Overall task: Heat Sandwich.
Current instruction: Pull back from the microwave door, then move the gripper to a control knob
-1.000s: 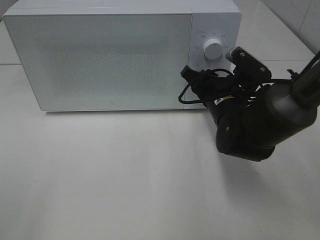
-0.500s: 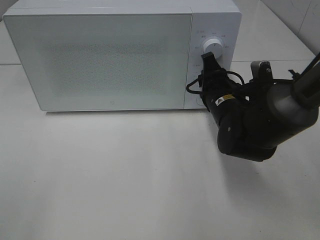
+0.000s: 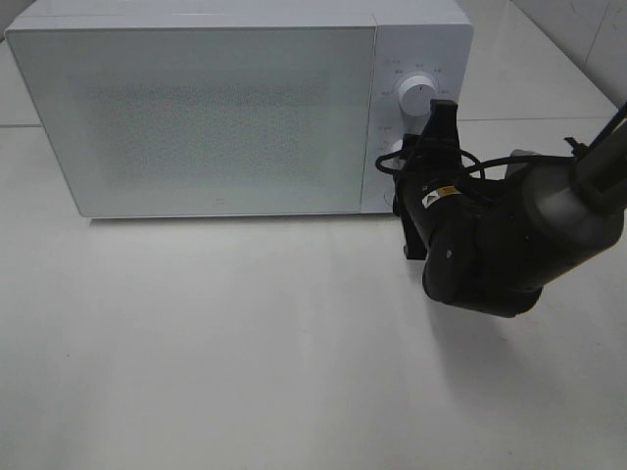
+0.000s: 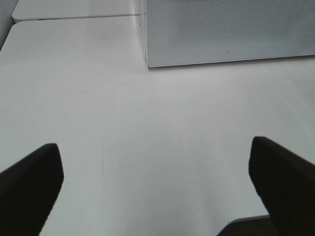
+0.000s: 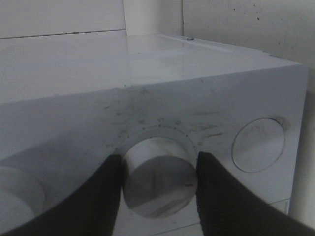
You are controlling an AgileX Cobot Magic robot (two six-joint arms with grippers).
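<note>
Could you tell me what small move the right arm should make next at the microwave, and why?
Probably rotate the right gripper to turn the lower knob and start the heating. Its fingers appear clamped on the knob's two sides, the microwave door is closed, and the sandwich is nowhere in view outside it.

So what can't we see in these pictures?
- Sandwich: in no view. The microwave door is shut and frosted, so what's inside is hidden.
- Knob: in the high view the right gripper covers most of it.
- Dial markings: too small or blurry in the high and right wrist views.
- Left gripper: only its fingertips show, cut off by the wrist view's edge.
</note>
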